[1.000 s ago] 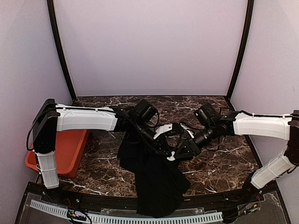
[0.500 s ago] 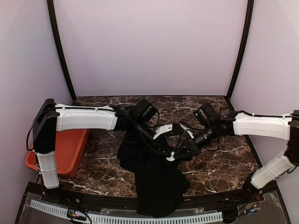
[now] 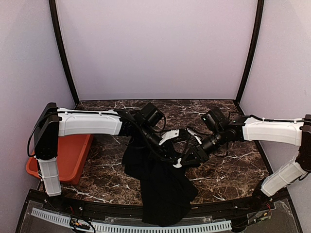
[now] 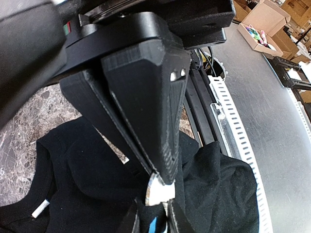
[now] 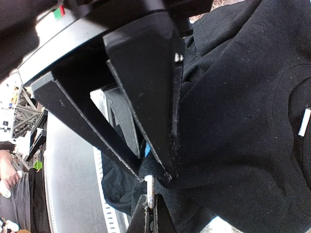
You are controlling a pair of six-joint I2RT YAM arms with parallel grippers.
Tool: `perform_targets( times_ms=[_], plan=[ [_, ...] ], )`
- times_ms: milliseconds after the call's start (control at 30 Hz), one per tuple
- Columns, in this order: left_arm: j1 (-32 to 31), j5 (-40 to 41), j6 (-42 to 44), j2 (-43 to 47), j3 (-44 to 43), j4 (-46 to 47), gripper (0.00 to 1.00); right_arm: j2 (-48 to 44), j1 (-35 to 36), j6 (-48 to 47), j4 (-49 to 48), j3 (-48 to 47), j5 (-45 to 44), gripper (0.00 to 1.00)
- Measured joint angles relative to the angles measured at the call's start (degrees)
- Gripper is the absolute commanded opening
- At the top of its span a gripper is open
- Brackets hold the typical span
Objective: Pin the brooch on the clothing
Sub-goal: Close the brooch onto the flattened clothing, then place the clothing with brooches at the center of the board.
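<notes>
Pinning appears unfinished: left pincer [image 4: 156, 178] is at the clothing beside the brooch [image 4: 158, 194], its grip unclear; right pincer [image 5: 154, 177] holds the brooch.

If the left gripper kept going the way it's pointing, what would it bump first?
Probably the small silvery brooch, right at the tips of the left gripper; depth is unclear. Just beyond sit the right gripper and the black T-shirt.

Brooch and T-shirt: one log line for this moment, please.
left gripper tips at brooch, grip unclear | right gripper shut on brooch, tips against T-shirt | pin state hidden
</notes>
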State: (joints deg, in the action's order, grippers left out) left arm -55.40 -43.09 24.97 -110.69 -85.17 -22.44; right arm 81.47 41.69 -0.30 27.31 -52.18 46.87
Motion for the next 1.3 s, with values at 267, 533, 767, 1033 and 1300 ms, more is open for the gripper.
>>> perform_targets(
  times_ms=[267,533,767,1033,1300],
  plan=[
    [0.22,-0.83,0.09,0.0,0.0,-0.09,0.28,-0.04,-0.02,-0.13,-0.11,0.0,-0.02,0.0],
    [0.61,0.0,-0.68,0.35,0.39,0.59,0.6,-0.04,-0.02,-0.11,-0.26,0.0,-0.74,0.0],
    [2.93,6.05,-3.5,3.48,2.27,3.67,0.92,-0.07,-0.02,-0.11,-0.22,-0.09,-2.32,0.0],
    [9.62,17.73,-10.69,7.04,3.56,8.76,0.99,-0.24,0.46,-1.38,0.81,-0.9,-2.19,0.71],
    [16.92,29.38,-21.7,7.02,3.58,8.48,0.99,-7.65,-0.83,-1.79,2.43,-1.99,-8.55,0.98]
  ],
)
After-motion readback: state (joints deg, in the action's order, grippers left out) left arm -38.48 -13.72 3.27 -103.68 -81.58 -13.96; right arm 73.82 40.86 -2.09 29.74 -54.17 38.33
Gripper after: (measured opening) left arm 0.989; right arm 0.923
